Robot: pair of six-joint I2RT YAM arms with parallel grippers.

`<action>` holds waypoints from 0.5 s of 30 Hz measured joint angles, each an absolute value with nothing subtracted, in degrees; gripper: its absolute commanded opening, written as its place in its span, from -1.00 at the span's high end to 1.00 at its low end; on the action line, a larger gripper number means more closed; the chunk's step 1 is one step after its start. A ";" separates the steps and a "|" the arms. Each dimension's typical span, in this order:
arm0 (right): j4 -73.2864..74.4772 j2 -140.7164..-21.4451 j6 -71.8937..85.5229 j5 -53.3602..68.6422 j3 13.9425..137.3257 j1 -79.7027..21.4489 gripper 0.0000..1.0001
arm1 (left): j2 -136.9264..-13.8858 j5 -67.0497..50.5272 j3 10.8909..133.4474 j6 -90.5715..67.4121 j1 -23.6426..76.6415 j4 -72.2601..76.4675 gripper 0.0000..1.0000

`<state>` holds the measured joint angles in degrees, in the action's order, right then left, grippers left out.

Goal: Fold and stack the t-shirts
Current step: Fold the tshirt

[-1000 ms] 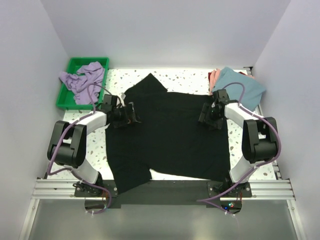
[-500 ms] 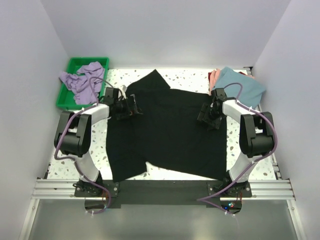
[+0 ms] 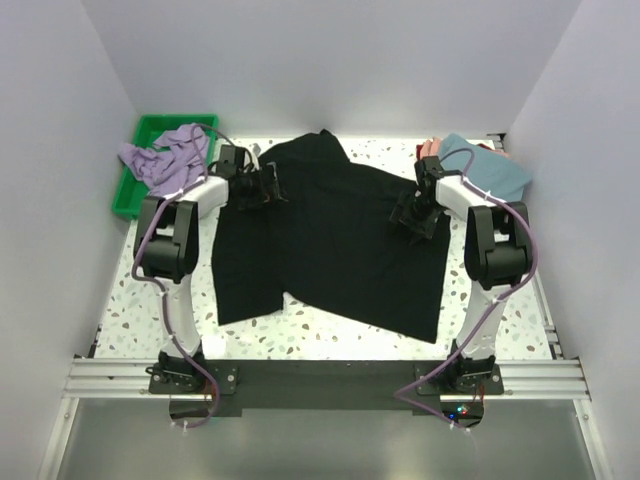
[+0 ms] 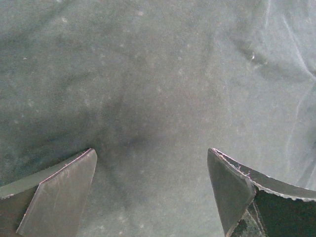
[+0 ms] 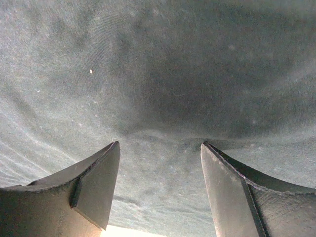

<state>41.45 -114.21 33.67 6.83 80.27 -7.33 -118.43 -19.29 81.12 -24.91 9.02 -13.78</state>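
The large black t-shirt [image 3: 330,245] lies spread flat across the middle of the table. My left gripper [image 3: 268,187] rests on its far left part, jaws apart, with black cloth [image 4: 158,74] filling the left wrist view. My right gripper [image 3: 408,215] rests on its right part, jaws apart on the cloth [image 5: 163,59], where a small ridge bunches at the fingertips. The lavender t-shirt [image 3: 165,160] lies crumpled at the far left. The teal-blue t-shirt [image 3: 485,172] lies at the far right on the pink one [image 3: 428,150]. I cannot make out the dark red one.
The green tray [image 3: 140,130] stands at the far left corner under the lavender shirt. White walls close in the table on three sides. Bare speckled tabletop [image 3: 330,335] shows along the near edge and beside both arm bases.
Both arms have stretched toward the back wall, and the black shirt has slid with them. Its near hem has drawn away from the front edge.
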 measured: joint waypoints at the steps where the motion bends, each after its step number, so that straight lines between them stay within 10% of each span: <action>1: 42.00 -115.11 33.74 6.79 81.56 -7.33 -0.40 | -119.44 -19.16 82.83 -24.64 8.99 -14.52 -1.00; 15: 45.47 -122.21 34.39 6.87 92.86 -6.94 -0.40 | -129.93 -18.41 100.29 -22.90 8.95 -20.75 -1.00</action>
<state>45.47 -122.21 34.39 6.87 92.86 -6.94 -129.93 -18.41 100.29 -22.90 8.95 -20.75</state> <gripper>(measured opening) 0.701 0.997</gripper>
